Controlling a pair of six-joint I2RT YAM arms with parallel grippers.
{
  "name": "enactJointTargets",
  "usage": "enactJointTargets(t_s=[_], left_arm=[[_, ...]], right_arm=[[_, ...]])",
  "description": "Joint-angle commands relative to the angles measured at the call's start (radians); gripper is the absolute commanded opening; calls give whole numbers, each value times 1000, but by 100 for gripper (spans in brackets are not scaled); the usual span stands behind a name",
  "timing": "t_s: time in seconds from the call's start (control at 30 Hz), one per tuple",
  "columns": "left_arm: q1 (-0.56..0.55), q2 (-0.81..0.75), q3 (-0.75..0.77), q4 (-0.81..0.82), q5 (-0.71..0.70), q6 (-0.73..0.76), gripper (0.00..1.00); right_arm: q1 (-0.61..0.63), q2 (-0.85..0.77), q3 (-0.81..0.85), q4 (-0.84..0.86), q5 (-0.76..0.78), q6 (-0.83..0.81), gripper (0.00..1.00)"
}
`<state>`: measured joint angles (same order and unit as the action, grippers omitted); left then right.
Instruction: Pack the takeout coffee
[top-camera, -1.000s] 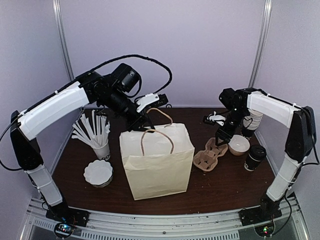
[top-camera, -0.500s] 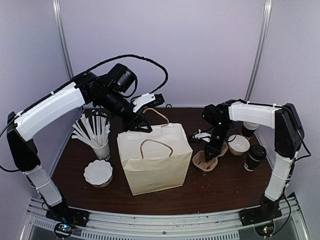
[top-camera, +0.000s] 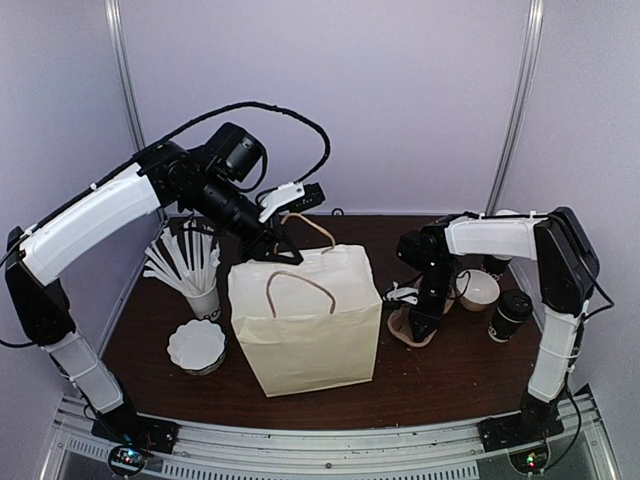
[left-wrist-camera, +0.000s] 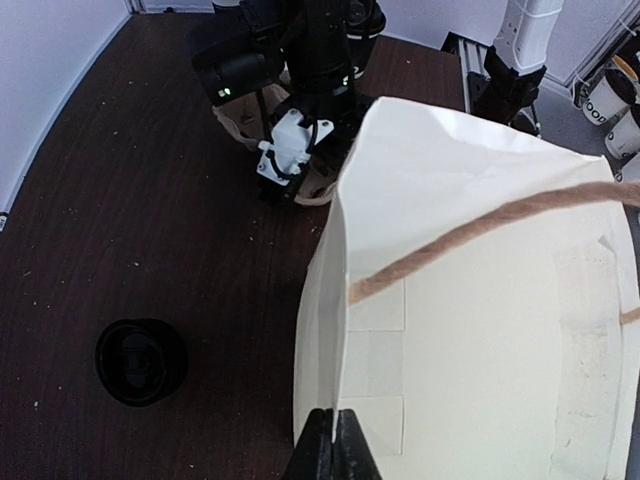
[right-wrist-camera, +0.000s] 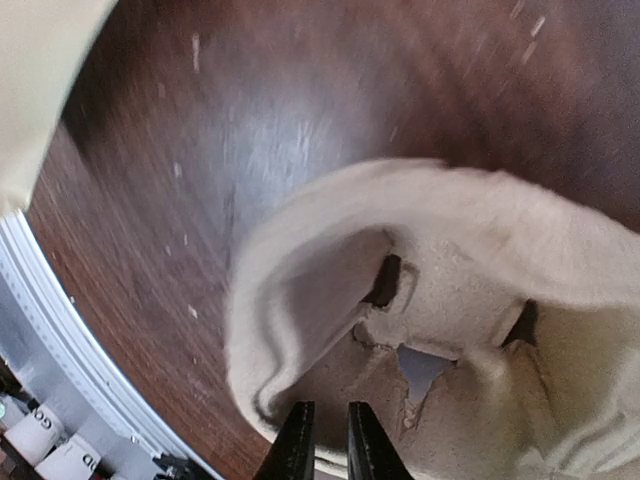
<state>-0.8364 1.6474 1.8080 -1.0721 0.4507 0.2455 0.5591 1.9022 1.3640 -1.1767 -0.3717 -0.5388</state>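
On the bench (top-camera: 450, 385), left tool (left-wrist-camera: 332, 448) grips one paper bag (top-camera: 310, 330), right tool (right-wrist-camera: 325, 440) reaches for one cup carrier (right-wrist-camera: 420, 300); one takeout coffee (top-camera: 511, 315) near the right edge.

Logged paper bag (top-camera: 310, 330) as plain cream, unprinted, with tan-brown rope handle (left-wrist-camera: 480, 230). Found table (top-camera: 450, 380) dark brown, fine wood grain, pale specks. Noted takeout coffee (top-camera: 510, 315) at right as black-brown with black lid. Marked cup carrier (right-wrist-camera: 450, 260) beige, mottled; straws (top-camera: 185, 258) at left white.
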Motion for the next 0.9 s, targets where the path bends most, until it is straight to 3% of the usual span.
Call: enactJointTargets(t_s=[0.0,0.33,0.57,0.67,0.87], left_arm=[[10,-3,1,10,34,17,0],[11,0,2,8,35,18,0],[11,5,6,9,41,17,0],[11,5,5,8,43,15,0],[11,1,4,10,35,16,0]], right_arm=[[2,-57,-66,-83,70,-43,16],[-42,-170,-159,-115,247,-50,16],[-133,-165,-126,-77,325,-31,16],[-145,-176,-100,-86,300,-23,16],[-128,-267,-72,-124,104,-26,16]])
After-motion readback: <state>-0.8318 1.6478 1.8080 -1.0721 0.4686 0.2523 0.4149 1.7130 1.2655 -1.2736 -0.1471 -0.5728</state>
